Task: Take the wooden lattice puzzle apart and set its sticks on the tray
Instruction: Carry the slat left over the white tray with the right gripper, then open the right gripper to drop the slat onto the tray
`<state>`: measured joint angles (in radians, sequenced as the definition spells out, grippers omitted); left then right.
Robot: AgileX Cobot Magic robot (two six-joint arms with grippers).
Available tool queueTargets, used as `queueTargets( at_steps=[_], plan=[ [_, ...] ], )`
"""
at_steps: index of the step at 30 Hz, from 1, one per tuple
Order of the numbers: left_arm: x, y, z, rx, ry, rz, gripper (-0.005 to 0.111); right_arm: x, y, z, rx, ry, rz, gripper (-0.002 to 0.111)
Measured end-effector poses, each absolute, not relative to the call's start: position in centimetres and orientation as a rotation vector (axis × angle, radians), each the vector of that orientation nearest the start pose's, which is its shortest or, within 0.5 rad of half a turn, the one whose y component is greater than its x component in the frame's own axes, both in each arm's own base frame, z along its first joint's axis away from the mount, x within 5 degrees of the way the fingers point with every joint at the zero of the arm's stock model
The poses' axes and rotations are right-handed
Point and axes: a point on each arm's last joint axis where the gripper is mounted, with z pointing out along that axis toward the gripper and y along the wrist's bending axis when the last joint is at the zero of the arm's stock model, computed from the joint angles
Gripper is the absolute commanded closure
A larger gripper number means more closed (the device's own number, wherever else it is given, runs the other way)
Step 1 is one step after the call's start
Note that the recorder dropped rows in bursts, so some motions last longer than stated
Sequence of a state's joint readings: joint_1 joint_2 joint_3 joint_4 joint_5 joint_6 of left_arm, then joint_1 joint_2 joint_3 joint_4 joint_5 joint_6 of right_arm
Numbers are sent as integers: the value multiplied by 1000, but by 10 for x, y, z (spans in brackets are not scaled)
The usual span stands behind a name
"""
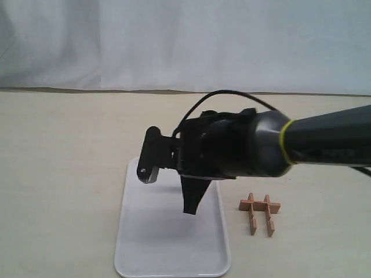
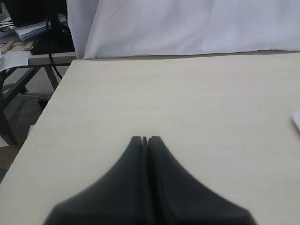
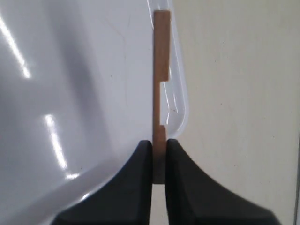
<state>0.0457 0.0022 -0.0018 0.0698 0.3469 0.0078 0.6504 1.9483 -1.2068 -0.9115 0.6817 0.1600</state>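
Nearby, lattice puzzle [image 1: 260, 212] beside tray [image 1: 132, 255].

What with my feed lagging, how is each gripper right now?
Left gripper: closed, holding nothing.
Right gripper: closed on a wooden stick.

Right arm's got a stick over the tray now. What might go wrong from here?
1. The stick hangs along the rim of the tray; released here it might land on that rim and tip onto the table.
2. The right gripper pinches only one end, so the stick may swing.
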Motion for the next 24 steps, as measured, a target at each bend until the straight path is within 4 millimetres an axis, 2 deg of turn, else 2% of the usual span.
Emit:
queueTargets(
  at_steps=[7, 14, 17, 21, 24],
  plan=[
    [53, 5, 182, 9, 1831, 106, 107, 343, 236, 141, -1514, 2078, -766, 104],
    [53, 5, 182, 9, 1831, 106, 107, 349, 239, 122, -1529, 2053, -878, 100],
    [53, 5, 182, 9, 1831, 106, 107, 351, 239, 118, -1450, 2067, -876, 87],
    [53, 5, 182, 9, 1831, 106, 107, 352, 240, 114, -1369, 2093, -858, 62],
    [53, 5, 182, 9, 1831, 106, 107, 352, 240, 114, -1344, 2114, -845, 54]
  ],
)
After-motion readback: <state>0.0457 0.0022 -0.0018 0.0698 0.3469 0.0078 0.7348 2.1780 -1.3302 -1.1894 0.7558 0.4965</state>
